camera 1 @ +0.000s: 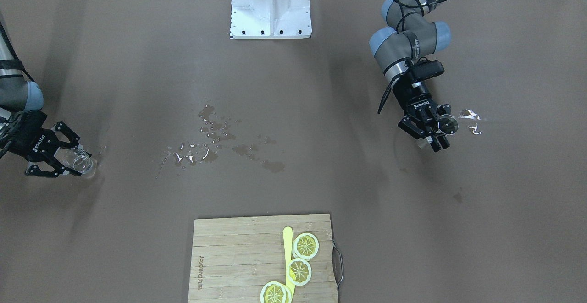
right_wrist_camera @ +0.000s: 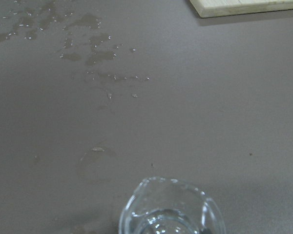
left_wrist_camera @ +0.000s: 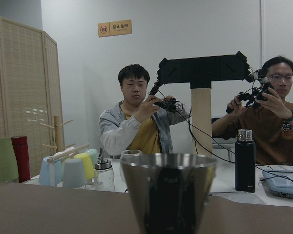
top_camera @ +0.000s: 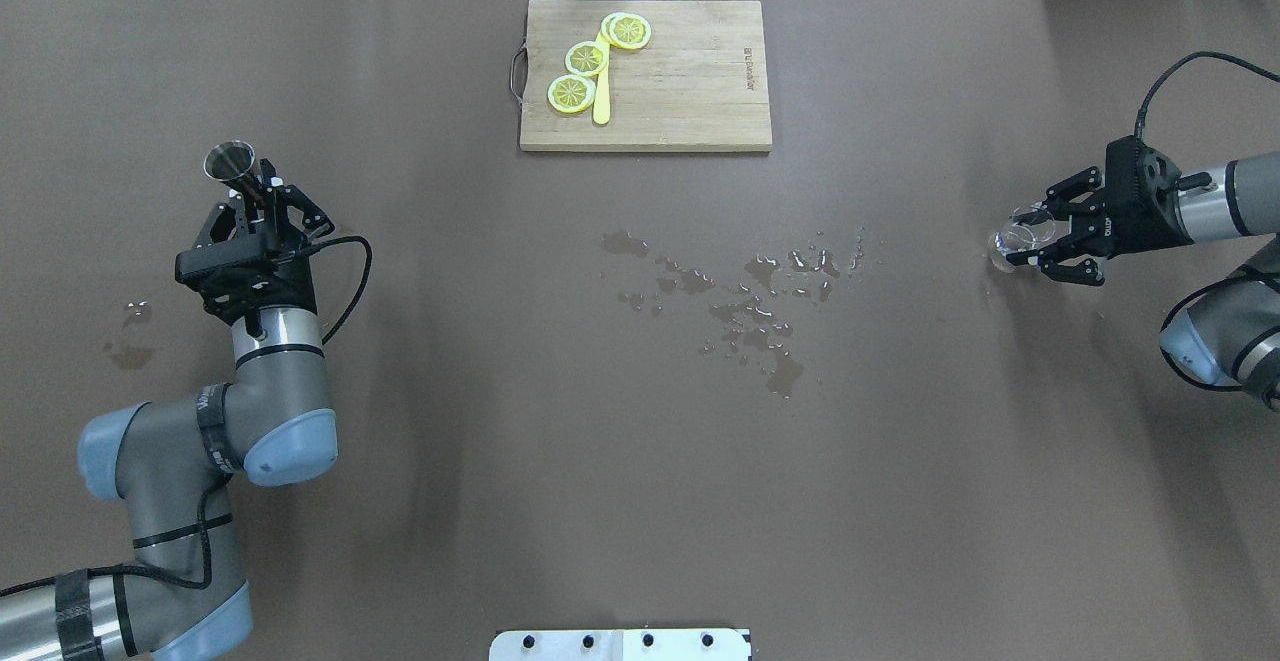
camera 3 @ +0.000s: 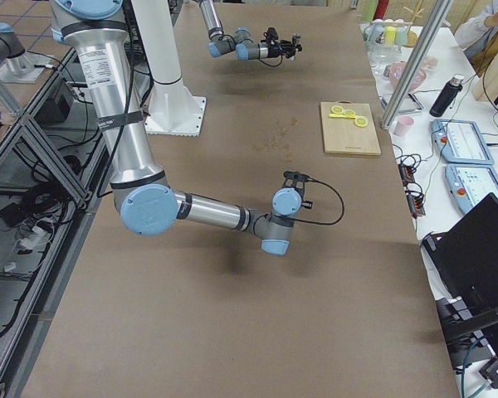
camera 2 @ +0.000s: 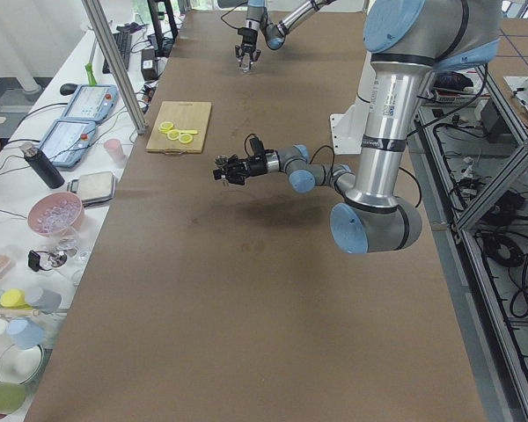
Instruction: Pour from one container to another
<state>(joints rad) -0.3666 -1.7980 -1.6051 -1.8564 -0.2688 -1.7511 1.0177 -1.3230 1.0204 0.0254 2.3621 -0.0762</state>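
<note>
The steel cup (top_camera: 229,161) sits upright at 10 o'clock on the table (top_camera: 500,441) in the overhead view, clamped between the fingers of the left gripper (top_camera: 252,199) and held above the surface. The left arm (top_camera: 270,361) reaches out from 7 o'clock with its forearm level and the gripper pointing toward 12.

The glass beaker (top_camera: 1015,239) is at 3 o'clock, gripped from both sides by the right gripper (top_camera: 1032,237), whose fingers are spread only as wide as the glass. The right arm (top_camera: 1225,206) comes in low from the table's edge and points toward 9. Whether the beaker's base touches the table cannot be told.

Only the right wrist view shows the beaker's pouring lip and clear liquid inside it. Only the left wrist view looks level past the cup's flared rim to two people (left_wrist_camera: 136,112) handling devices behind a counter with a black flask (left_wrist_camera: 244,161).

Spilled water (top_camera: 760,316) lies between the two grippers, just toward 3 o'clock of centre. A cutting board (top_camera: 690,91) with lemon slices (top_camera: 571,93) lies at 12 o'clock.
</note>
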